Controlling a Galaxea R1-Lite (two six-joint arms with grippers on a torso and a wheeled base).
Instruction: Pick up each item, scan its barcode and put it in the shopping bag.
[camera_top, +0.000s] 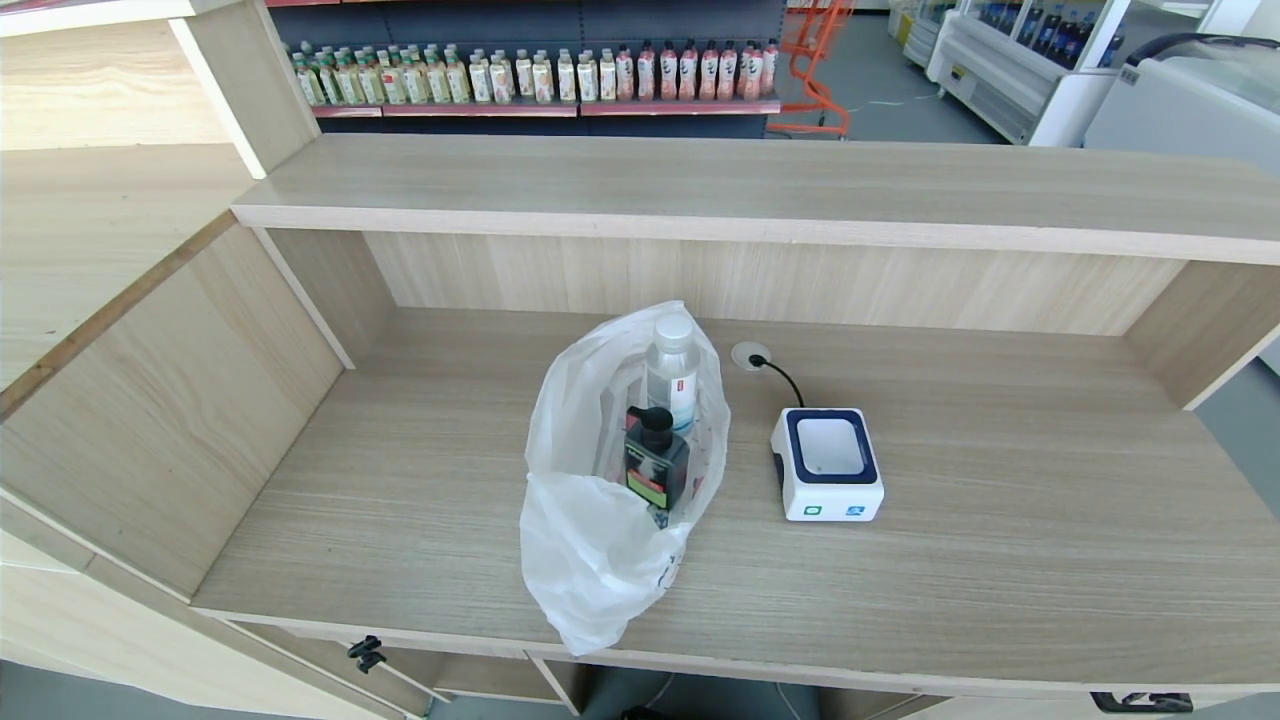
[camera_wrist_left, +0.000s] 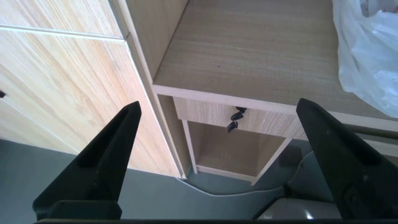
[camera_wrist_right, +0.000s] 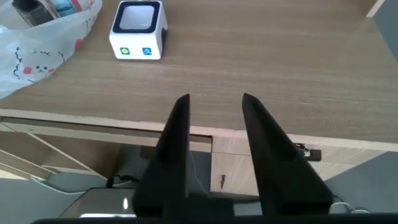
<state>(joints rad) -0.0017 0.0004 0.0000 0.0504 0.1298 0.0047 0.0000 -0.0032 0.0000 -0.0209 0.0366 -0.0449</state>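
Observation:
A white plastic shopping bag (camera_top: 600, 540) stands open on the wooden counter (camera_top: 1000, 520), left of centre. Inside it are a clear bottle (camera_top: 672, 370) with a white cap and a black pump bottle (camera_top: 655, 460), both upright. A white barcode scanner (camera_top: 828, 463) with a blue-framed window sits just right of the bag. My left gripper (camera_wrist_left: 217, 155) hangs open, fingers wide apart, above the counter's front left edge, with the bag (camera_wrist_left: 367, 56) off to one side. My right gripper (camera_wrist_right: 216, 102) is open and holds nothing, just in front of the counter's front edge, with the scanner (camera_wrist_right: 138, 31) and bag (camera_wrist_right: 37, 43) beyond.
A raised shelf (camera_top: 700, 190) runs over the back of the counter, and wooden side walls (camera_top: 200, 400) close both ends. The scanner's black cable runs to a grommet (camera_top: 750, 355). A drawer with a black lock (camera_wrist_left: 236, 119) sits under the front edge.

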